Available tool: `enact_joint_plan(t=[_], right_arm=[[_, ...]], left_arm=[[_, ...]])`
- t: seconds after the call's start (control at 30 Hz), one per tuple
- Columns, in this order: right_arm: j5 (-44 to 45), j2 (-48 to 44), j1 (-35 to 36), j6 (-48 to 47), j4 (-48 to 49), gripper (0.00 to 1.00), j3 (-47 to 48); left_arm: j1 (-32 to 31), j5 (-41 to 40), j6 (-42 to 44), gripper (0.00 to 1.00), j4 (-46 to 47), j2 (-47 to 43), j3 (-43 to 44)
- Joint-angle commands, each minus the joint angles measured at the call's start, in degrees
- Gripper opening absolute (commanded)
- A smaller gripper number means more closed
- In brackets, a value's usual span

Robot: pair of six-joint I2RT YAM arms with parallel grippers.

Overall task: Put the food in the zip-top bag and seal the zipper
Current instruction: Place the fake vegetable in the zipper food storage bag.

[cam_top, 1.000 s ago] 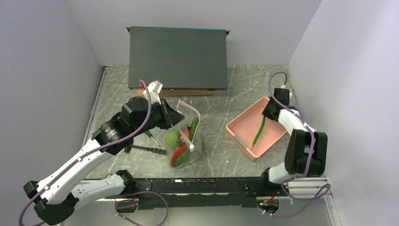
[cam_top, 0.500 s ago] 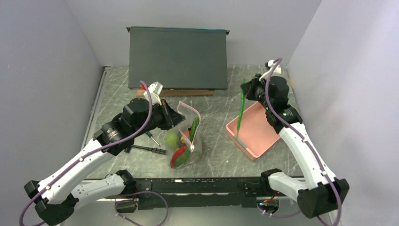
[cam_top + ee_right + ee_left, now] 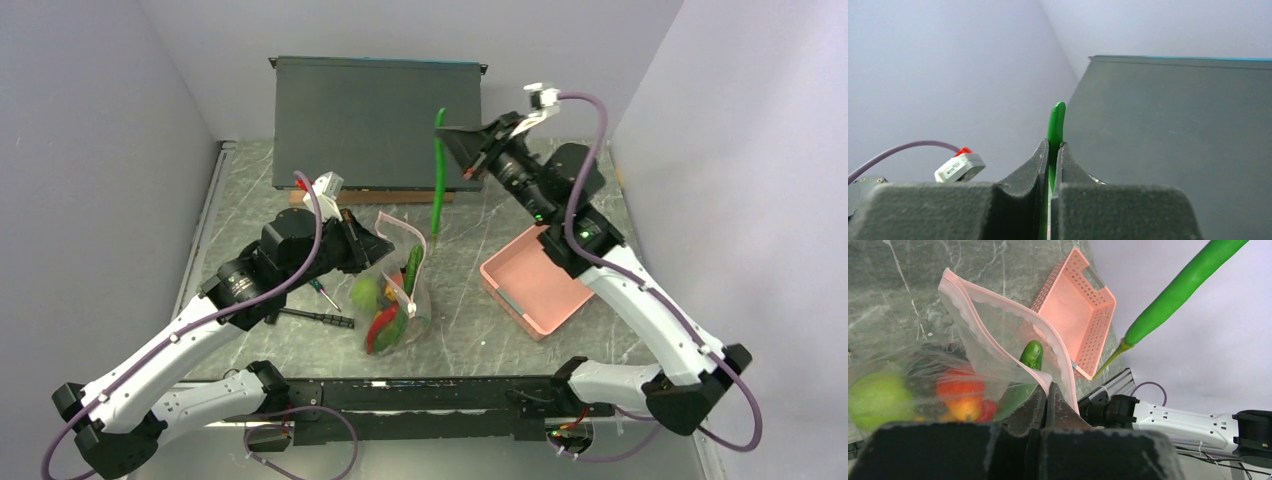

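Observation:
The zip-top bag (image 3: 395,300) sits mid-table with its mouth held up. My left gripper (image 3: 383,247) is shut on the pink zipper (image 3: 1013,307) at the bag's rim. Inside lie a lime-green fruit (image 3: 875,397), an orange-yellow piece (image 3: 963,407) and red chili (image 3: 380,325); a dark green cucumber (image 3: 1031,354) pokes out of the mouth. My right gripper (image 3: 452,138) is shut on the upper end of a long green pepper (image 3: 438,180), which hangs in the air behind and to the right of the bag, stem down. The pepper's tip (image 3: 1055,125) shows between the jaws.
A pink perforated basket (image 3: 545,290) stands right of the bag. A dark flat box (image 3: 380,120) leans at the back. A green-handled screwdriver (image 3: 322,290) and a black-handled tool (image 3: 310,317) lie left of the bag, under my left arm.
My right arm has lifted the green pepper out of the pink basket and swung it up and left toward the bag. The left gripper and bag have stayed put.

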Motion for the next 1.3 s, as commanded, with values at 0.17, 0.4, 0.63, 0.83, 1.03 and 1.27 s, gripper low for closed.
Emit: enact_joint_plan(t=[0.17, 0.4, 0.63, 0.83, 1.03, 1.27], right_arm=[[9.95, 6.65, 10.12, -5.69, 11.68, 0.00, 3.71], [12.23, 6.43, 15.32, -8.25, 13.28, 0.00, -1.22], [21.05, 2.00, 25.07, -8.71, 9.38, 0.14, -12.68], [22.14, 1.00, 26.81, -3.91, 2.22, 0.41, -13.54], [25.78, 5.66, 26.90, -6.27, -17.39, 0.69, -2.71], [20.92, 0.82, 27.95, -14.21, -26.01, 0.76, -0.93]], left_arm=[[0.22, -1.48, -1.75, 0.00, 4.62, -1.18, -0.48], [0.18, -2.12, -2.16, 0.00, 5.21, -1.25, 0.08], [0.17, -5.37, -2.96, 0.00, 6.16, -2.41, 0.21], [0.24, -10.32, -5.00, 0.00, 7.95, -5.52, -2.29], [0.19, -15.88, -6.57, 0.00, 6.71, -7.76, -2.41], [0.21, -22.71, -14.46, 0.00, 6.40, -11.43, -4.19]])
